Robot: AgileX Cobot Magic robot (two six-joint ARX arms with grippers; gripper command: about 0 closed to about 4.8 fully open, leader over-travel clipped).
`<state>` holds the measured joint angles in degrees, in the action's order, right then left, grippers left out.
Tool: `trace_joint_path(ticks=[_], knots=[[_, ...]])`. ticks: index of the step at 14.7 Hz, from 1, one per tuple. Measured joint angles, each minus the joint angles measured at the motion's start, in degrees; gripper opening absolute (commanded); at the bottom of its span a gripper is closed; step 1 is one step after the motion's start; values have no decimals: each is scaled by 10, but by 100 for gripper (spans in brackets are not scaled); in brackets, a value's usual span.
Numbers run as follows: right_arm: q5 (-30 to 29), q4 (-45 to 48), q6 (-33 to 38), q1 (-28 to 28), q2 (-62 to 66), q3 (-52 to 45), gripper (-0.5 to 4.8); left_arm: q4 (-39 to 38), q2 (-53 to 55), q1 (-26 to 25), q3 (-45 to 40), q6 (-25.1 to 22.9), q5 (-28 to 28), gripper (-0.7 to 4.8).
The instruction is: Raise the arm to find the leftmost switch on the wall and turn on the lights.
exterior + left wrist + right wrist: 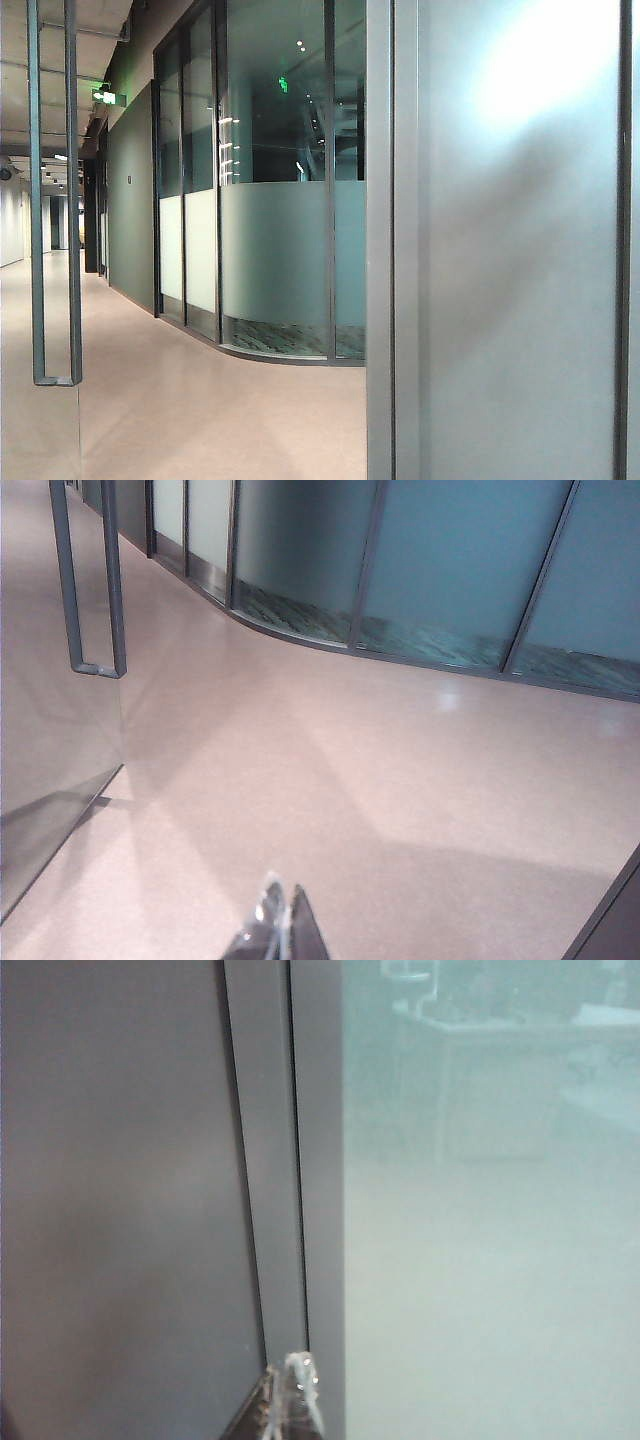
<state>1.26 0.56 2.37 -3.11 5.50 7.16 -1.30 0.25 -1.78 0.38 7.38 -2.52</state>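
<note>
A long hallway with a pale floor (pixel 200 400) runs away on the left. A curved frosted glass wall (pixel 275 260) stands far off in the middle, and a big metal panel (pixel 520 250) fills the near right. No switch shows in any view. The left gripper (pixel 283 930) hangs over the floor, tips together. The right gripper (pixel 288 1405) points at a grey door frame (pixel 275 1160), tips seemingly closed, though blurry.
</note>
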Motion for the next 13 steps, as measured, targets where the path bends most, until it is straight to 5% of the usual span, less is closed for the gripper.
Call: trace_joint_path(ticks=[13], knots=[[0,17,34,38,-53,-68,-1,0,0,0,0,0,0,-5]])
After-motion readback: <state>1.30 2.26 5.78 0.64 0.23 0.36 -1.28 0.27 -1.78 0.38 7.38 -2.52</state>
